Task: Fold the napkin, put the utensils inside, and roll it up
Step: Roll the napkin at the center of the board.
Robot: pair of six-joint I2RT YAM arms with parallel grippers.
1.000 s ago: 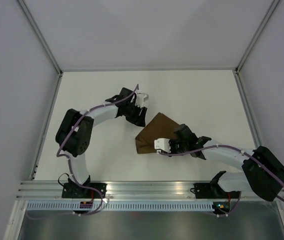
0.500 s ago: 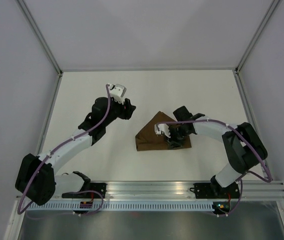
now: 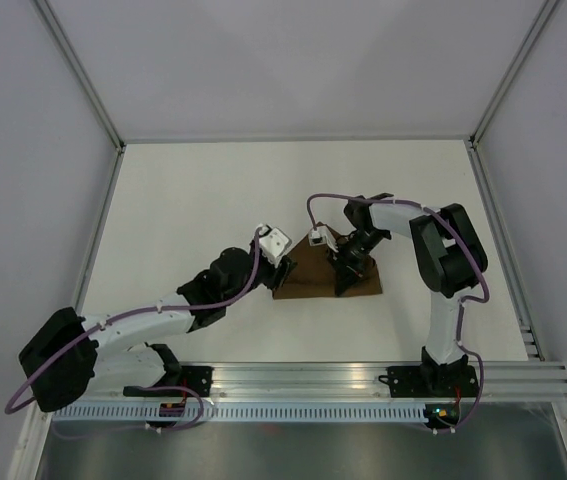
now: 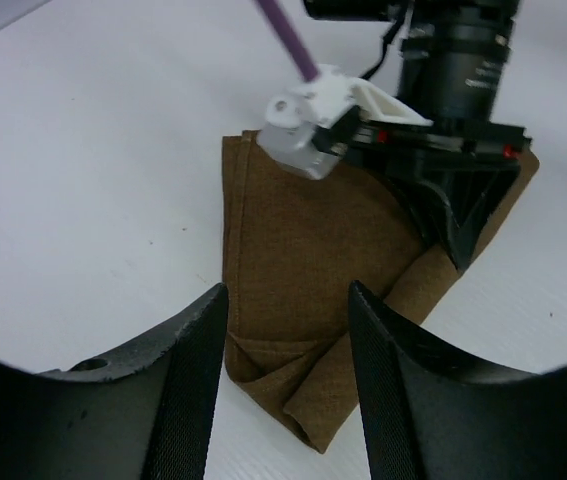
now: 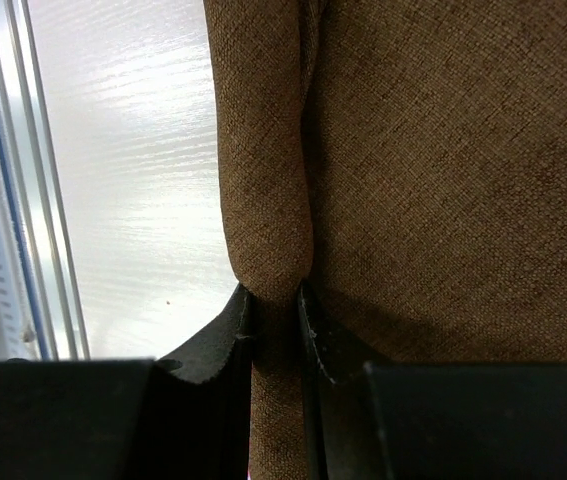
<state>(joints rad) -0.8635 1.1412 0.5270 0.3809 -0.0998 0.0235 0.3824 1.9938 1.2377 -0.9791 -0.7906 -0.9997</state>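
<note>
Change: within the last second the left arm is raised well above the napkin's near left corner. The right arm is brought round, so the cloth is now reached from the far side. The napkin's peaked outline is much as before.
Napkin: it is laid folded on the white surface [image 3: 193, 190], about midway between the two arms. A thin rolled edge [image 5: 263, 150] is formed along its near side, and the rest is left flat.
Right fingers [image 5: 225, 335]: they are closed narrowly on the rolled edge, and the cloth is pinched between them.
Left fingers [image 4: 191, 390]: they are held apart with nothing between them, well above the napkin's near left corner, where a small tucked fold [image 4: 273, 365] is seen.
Knife: it is not shown in any view. Whether it is wrapped inside the folds cannot be told.
Containers: none are seen. The napkin is the only wrapper, and its contents are hidden.
Meaning for the task: the folding is judged done and the rolling barely begun, with only one turn made. The left arm's position suggests that the roll's other end is to be taken, so both ends can be turned together.
</note>
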